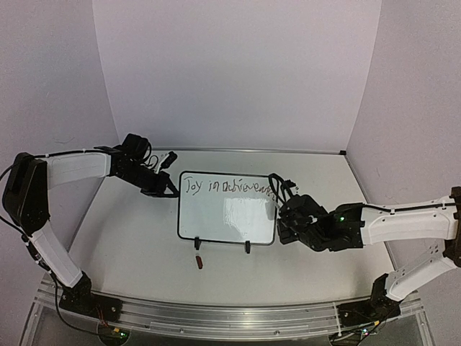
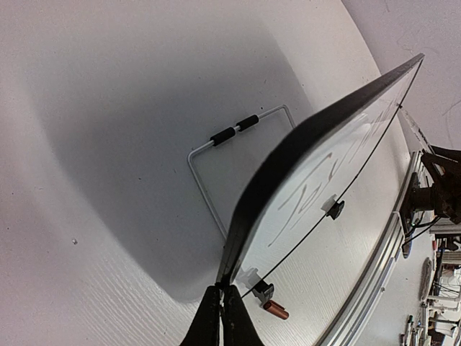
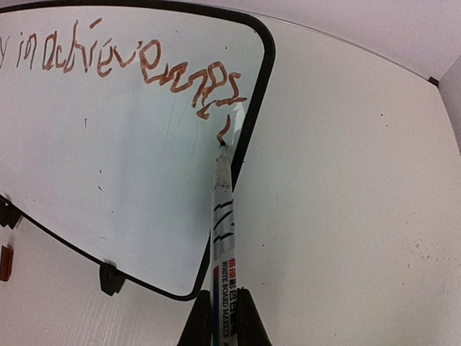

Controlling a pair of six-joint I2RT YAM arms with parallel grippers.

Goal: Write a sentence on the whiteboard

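The whiteboard (image 1: pixel 227 209) stands tilted on two black clip feet at the table's middle, with brown writing "Joy in achievem..." along its top. My left gripper (image 1: pixel 167 189) is shut on the board's upper left corner; the left wrist view shows its fingertips (image 2: pixel 220 303) pinching the black frame (image 2: pixel 288 155). My right gripper (image 1: pixel 282 209) is shut on a white whiteboard marker (image 3: pixel 222 231). The marker's tip touches the board (image 3: pixel 108 144) near its right edge, at the end of the brown writing (image 3: pixel 191 79).
A brown marker cap (image 1: pixel 199 262) lies on the table in front of the board's left foot, also in the left wrist view (image 2: pixel 275 310). A white wire stand (image 2: pixel 216 155) props the board from behind. White walls enclose the table; a metal rail (image 1: pixel 216 321) runs along the near edge.
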